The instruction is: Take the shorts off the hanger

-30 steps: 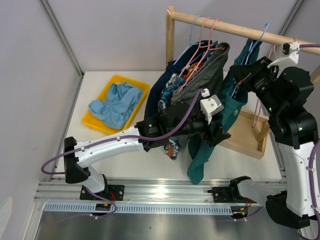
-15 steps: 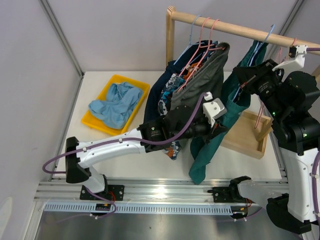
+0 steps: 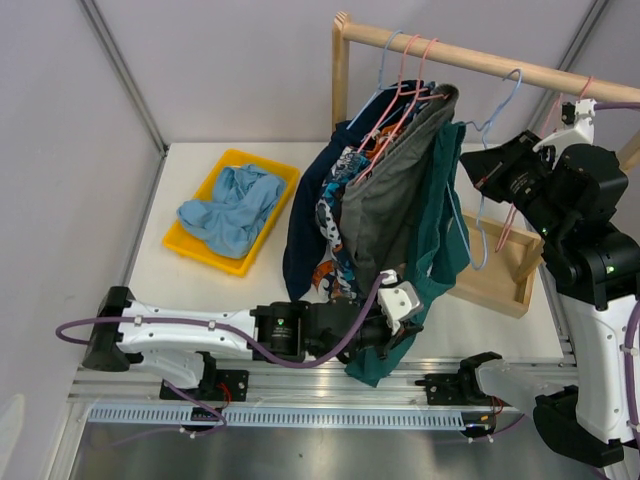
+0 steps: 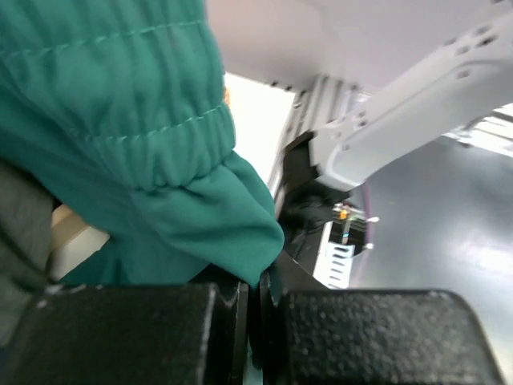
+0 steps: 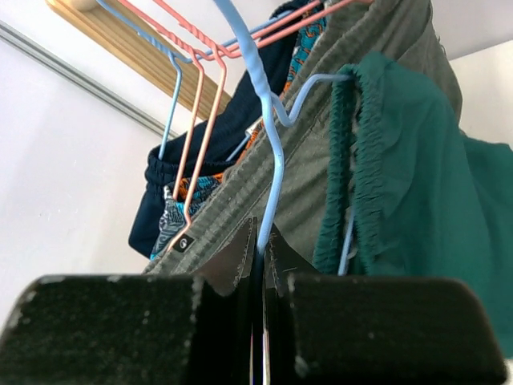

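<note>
**Top view:** The left tool [image 3: 385,338] is seen low near the front edge of the counter [image 3: 220,285], closed on the teal shorts [image 3: 440,220] near the waistband. The right tool [image 3: 483,170] is raised below the wooden rail [image 3: 450,55], clamped on the blue hanger [image 3: 478,245]. Grey shorts [image 3: 385,195] hang just beside the teal pair. Light blue shorts [image 3: 235,208] lie in a yellow tray [image 3: 280,180].

**Left wrist view:** Teal fabric [image 4: 144,160] is pinched between the closed fingers [image 4: 232,305].

**Right wrist view:** The hanger wire [image 5: 271,152] is gripped between shut fingers [image 5: 224,269]. The teal waistband [image 5: 365,160] is looped over one hanger arm.

The step in hand is judged to be the stripping of the teal pair. A further pull towards that arm's end is called for, with the hanger held firm.
</note>
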You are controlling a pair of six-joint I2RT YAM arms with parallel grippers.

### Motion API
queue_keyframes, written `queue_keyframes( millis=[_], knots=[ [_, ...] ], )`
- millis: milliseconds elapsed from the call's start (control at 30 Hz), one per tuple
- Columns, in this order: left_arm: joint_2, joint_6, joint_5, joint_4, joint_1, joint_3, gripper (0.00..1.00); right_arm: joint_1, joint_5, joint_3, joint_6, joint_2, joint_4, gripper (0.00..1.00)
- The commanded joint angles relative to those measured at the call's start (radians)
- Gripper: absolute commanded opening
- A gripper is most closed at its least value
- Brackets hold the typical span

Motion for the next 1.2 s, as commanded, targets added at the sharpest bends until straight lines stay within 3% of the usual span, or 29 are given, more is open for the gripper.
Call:
queue_keyframes(
  millis=[0,167,233,267,367,400,533,733,767,867,1000,1167],
  knots=[
    [0.021,-0.014,-0.029,0.033,-0.001,0.065,0.0,-0.005,0.021,0.063,0.009,-0.014,0.102,0.0],
    [0.16,-0.018,-0.017,-0.071,0.144,0.282,0.0,-0.005,-0.067,0.104,0.078,-0.038,-0.049,0.0],
    [0.258,-0.015,0.003,-0.124,0.261,0.426,0.0,-0.005,-0.096,0.129,0.101,-0.069,-0.106,0.0],
    [0.258,-0.015,0.014,-0.125,0.29,0.427,0.0,-0.005,-0.101,0.129,0.106,-0.074,-0.128,0.0],
    [0.395,-0.021,0.037,-0.241,0.403,0.634,0.0,-0.007,-0.107,0.198,0.11,-0.077,-0.218,0.0],
    [0.433,-0.026,0.061,-0.313,0.43,0.766,0.0,-0.005,-0.105,0.247,0.107,-0.069,-0.243,0.0],
    [0.547,-0.033,0.085,-0.414,0.494,0.881,0.0,-0.005,-0.07,0.357,0.084,-0.038,-0.33,0.0],
    [0.3,-0.084,0.047,-0.284,0.429,0.526,0.0,-0.004,-0.015,0.37,0.02,0.04,-0.291,0.0],
    [0.213,-0.09,0.03,-0.269,0.389,0.413,0.0,-0.004,0.022,0.373,0.009,0.057,-0.268,0.0],
    [0.09,-0.116,-0.058,-0.292,0.28,0.276,0.0,-0.005,0.068,0.4,-0.031,0.126,-0.237,0.0],
    [-0.102,-0.164,-0.185,-0.371,0.114,0.191,0.0,-0.036,0.099,0.411,-0.069,0.19,-0.173,0.0],
    [-0.217,-0.24,-0.364,-0.497,-0.082,0.165,0.0,-0.181,-0.037,0.428,-0.06,0.265,-0.113,0.0]
  ],
)
